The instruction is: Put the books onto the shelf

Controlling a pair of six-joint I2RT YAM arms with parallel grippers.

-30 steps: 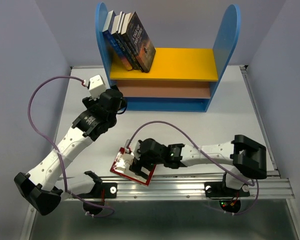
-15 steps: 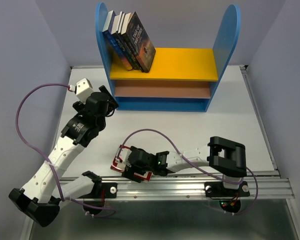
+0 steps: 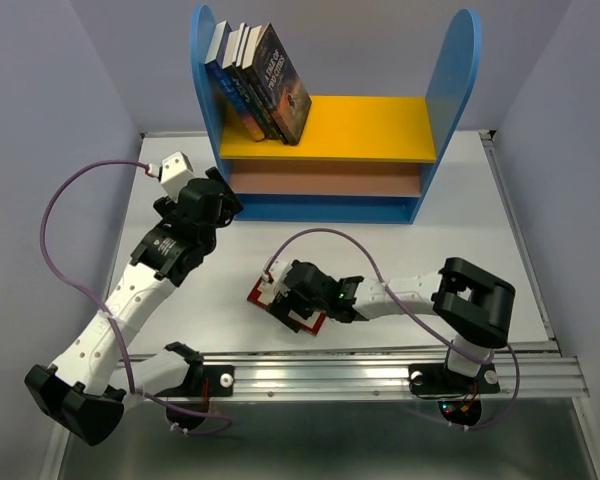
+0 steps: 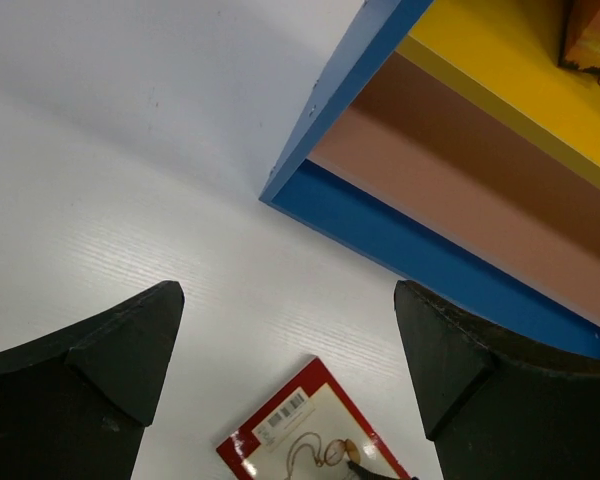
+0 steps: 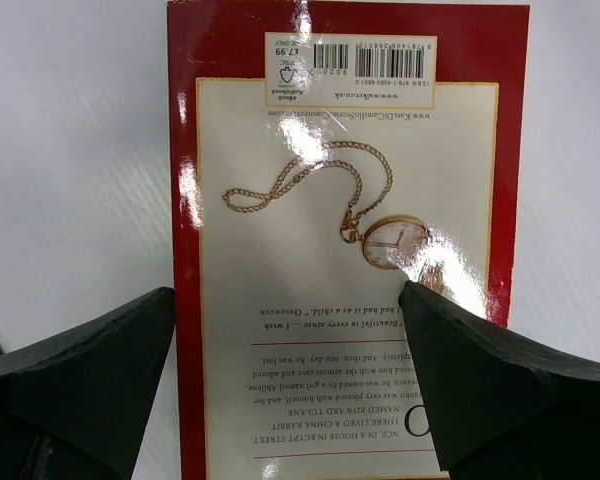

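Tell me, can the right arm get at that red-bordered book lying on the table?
Probably yes. The right pincer hangs open directly over the red-bordered book, which lies flat on the table with nothing on it. The left pincer is away by the shelf, out of its path.

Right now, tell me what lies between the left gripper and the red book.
Only bare table separates left gripper and book, per the left wrist view.

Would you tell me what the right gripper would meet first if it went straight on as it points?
Most likely the red-bordered book lying flat on the table, framed between the open fingers of the right gripper; the gap to it is unclear.
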